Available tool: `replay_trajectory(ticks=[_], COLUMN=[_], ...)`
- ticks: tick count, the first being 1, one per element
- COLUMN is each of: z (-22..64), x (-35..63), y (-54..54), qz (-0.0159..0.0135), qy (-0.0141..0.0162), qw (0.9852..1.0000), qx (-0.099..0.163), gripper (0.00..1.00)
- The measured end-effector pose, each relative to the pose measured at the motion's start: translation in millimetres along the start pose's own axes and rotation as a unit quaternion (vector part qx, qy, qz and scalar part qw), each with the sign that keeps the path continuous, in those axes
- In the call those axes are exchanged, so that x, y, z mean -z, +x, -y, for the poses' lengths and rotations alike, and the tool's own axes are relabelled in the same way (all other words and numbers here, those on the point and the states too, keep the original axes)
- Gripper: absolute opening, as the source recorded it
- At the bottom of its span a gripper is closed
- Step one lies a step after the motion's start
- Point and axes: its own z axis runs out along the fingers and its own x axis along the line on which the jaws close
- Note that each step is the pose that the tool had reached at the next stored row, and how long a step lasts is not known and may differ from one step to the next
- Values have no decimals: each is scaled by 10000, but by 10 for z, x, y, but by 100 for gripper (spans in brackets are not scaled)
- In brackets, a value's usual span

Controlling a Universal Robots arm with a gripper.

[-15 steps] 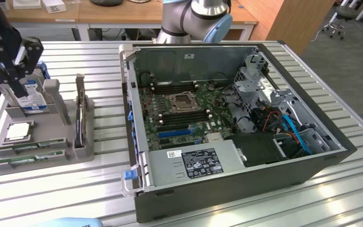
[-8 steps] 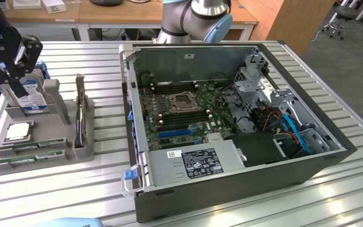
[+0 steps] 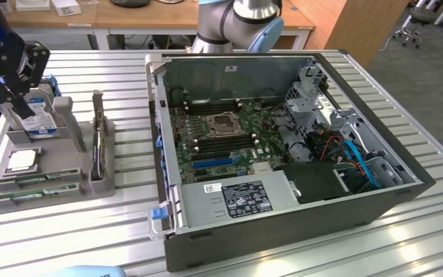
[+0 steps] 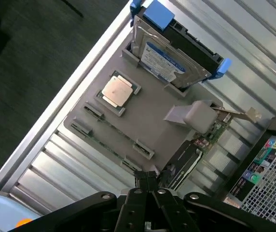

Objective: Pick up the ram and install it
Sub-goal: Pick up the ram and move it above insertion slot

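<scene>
Two ram sticks, thin and green, lie in slots at the near end of the grey tray [image 3: 98, 183]: one ram stick [image 3: 35, 180] behind, the other ram stick [image 3: 30, 195] in front. In the wrist view they appear edge-on as ram stick [image 4: 118, 130] and ram stick [image 4: 105, 146]. My gripper [image 3: 14, 105] hangs above the far end of the tray, near the hard drive [image 3: 41, 121], well apart from the ram. Its fingertips [image 4: 141, 178] are pressed together with nothing between them; the gripper [image 4: 146, 178] is shut and empty.
The tray also holds a square silver processor [image 4: 117, 90] and an upright card [image 3: 97, 130]. The open computer case [image 3: 283, 196] stands on the exterior view's right, its motherboard [image 3: 221, 135] exposed with memory slots either side of the processor socket [image 3: 223, 124]. Slatted metal table [image 3: 75, 231] underneath.
</scene>
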Motion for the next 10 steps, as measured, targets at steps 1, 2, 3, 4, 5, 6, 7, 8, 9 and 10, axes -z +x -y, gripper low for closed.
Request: replay_trajectory(ticks=[1, 2, 3, 4, 5, 6, 7, 8, 9, 10], z=[0, 0, 0, 0, 0, 0, 0, 0, 0, 0], x=[0, -1, -1, -1, -2, -2, -3, -3, -3, -3], y=[0, 0, 0, 0, 0, 0, 0, 0, 0, 0], qz=[-3, -6, -10, -13, -16, -19, -22, -25, -28, -31], qy=[-4, -8, -13, -17, -21, -26, -30, -34, -38, -43], qw=[10000, 9998, 9996, 9993, 9990, 9985, 9980, 9974, 9967, 9958], qx=[90, 180, 275, 364, 454, 547, 636, 726, 813, 910], gripper=[10, 10, 10, 10, 10, 10, 10, 10, 10, 10])
